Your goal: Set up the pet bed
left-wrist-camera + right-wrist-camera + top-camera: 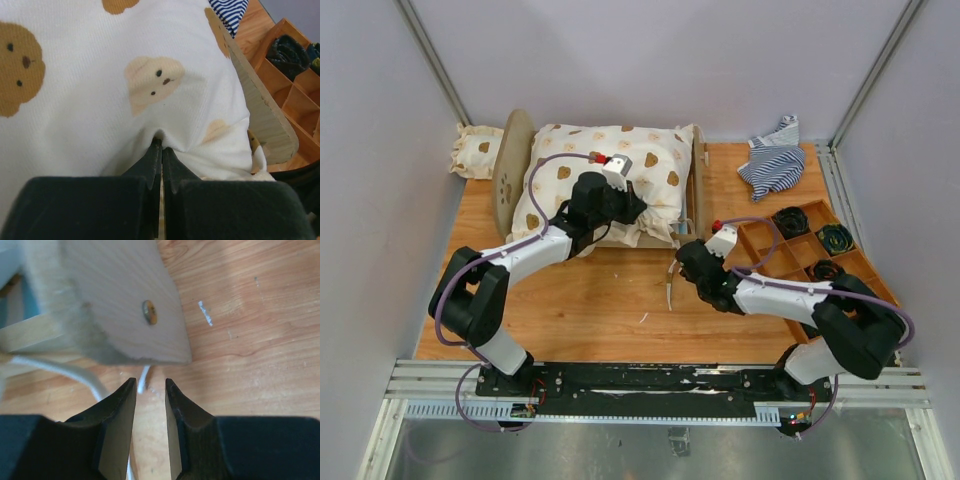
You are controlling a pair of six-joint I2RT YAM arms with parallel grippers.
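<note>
The pet bed (698, 190) stands at the back of the table, a light-wood frame with rounded end boards. A large cream bear-print cushion (620, 150) lies on it and hides its base. My left gripper (638, 203) is over the cushion's near side. In the left wrist view the gripper (161, 145) is shut, its tips pushed into a crease of the cushion (100, 100). My right gripper (678, 265) sits at the bed's near right corner. It (150, 382) is open just above the table with nothing between its jaws, right below the wooden end board (115, 300). A white cord (75, 372) trails past its left finger.
A small bear-print cushion (475, 150) lies behind the bed's left end board (512, 170). Blue-and-white striped fabric (775, 160) is bunched at the back right. A compartmented wooden tray (790, 262) holding dark coiled items sits on the right, close to my right arm.
</note>
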